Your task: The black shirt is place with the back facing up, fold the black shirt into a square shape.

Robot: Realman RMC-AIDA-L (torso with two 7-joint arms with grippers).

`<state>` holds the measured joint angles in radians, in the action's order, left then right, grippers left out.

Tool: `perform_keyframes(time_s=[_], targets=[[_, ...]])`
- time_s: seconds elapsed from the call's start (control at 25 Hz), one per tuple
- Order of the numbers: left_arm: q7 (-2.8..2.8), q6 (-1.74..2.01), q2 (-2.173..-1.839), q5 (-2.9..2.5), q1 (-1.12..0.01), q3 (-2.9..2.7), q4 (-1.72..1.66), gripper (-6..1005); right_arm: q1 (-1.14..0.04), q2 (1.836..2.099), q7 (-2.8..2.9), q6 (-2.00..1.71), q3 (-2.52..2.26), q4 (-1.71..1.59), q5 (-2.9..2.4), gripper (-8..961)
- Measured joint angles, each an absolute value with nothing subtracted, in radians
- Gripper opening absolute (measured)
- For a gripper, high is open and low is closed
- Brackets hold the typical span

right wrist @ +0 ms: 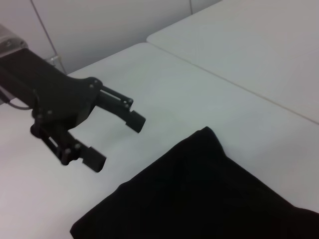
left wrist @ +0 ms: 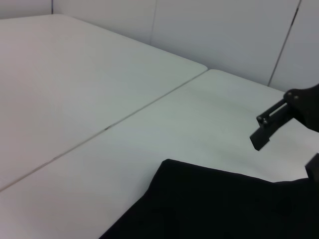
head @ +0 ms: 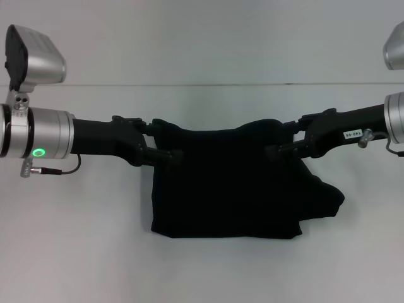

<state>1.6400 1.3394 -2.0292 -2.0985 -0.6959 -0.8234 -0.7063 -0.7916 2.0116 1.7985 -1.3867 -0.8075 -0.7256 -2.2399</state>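
Observation:
The black shirt (head: 227,189) lies folded into a rough rectangle in the middle of the white table, plain black side up, with a lump of fabric sticking out at its right side (head: 325,196). My left gripper (head: 165,140) hovers at the shirt's far left corner. In the right wrist view this left gripper (right wrist: 119,143) is open, empty and just clear of the corner of the shirt (right wrist: 199,189). My right gripper (head: 279,139) is at the far right corner, also open. One of its fingers (left wrist: 269,124) shows above the shirt (left wrist: 224,204).
The shirt rests on a white table (head: 202,271) whose seam (head: 202,84) runs across behind the shirt. Past the table's far edge stand pale wall panels (left wrist: 224,30). Bare tabletop surrounds the shirt on every side.

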Motion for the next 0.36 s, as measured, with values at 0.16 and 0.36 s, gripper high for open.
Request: perform_keyframes(time_s=[0.16, 0.36], targets=[[1.642, 1.34, -2.029, -2.099, -0.691, -0.816, -0.707, 905, -0.793, 2.016, 1.797, -1.383, -0.811, -0.726, -2.242, 866], [1.643, 1.341, -2.029, -2.099, -0.69, -0.817, -0.707, 905, -0.793, 2.015, 1.796, -1.383, -0.811, -0.726, -2.24, 866]])
